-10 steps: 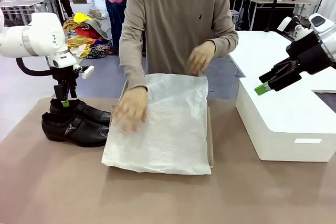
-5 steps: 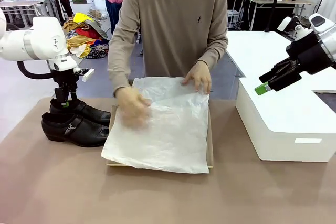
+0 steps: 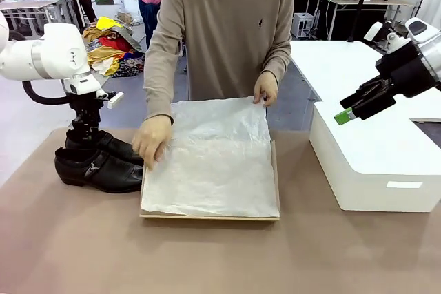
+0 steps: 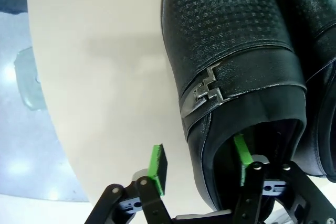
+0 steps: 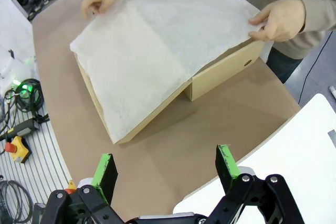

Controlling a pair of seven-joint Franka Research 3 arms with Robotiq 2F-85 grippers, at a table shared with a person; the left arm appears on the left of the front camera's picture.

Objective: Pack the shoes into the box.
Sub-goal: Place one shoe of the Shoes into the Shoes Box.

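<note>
Two glossy black shoes (image 3: 96,160) lie side by side at the table's left. My left gripper (image 3: 84,131) stands over the heel of the far shoe (image 4: 226,51). It is open and straddles the heel's side wall: one green pad (image 4: 240,156) is inside the shoe opening, the other (image 4: 156,167) outside, clear of the leather. The brown cardboard box (image 3: 275,177) sits mid-table under a sheet of white tissue paper (image 3: 213,160), which the person's hands (image 3: 150,141) hold at two edges. My right gripper (image 3: 348,111) hangs open above the right side, empty, and looks down on the box (image 5: 226,69).
A large white box (image 3: 375,160) stands at the table's right, below my right gripper. The second shoe (image 4: 320,51) lies close against the first. The person stands at the far edge and leans over the cardboard box. Bare brown tabletop (image 3: 207,259) runs along the front.
The person has pulled the tissue paper flat over the box and moved both hands to its edges. My left gripper shifted slightly at the shoe's heel. The right arm has stayed still.
</note>
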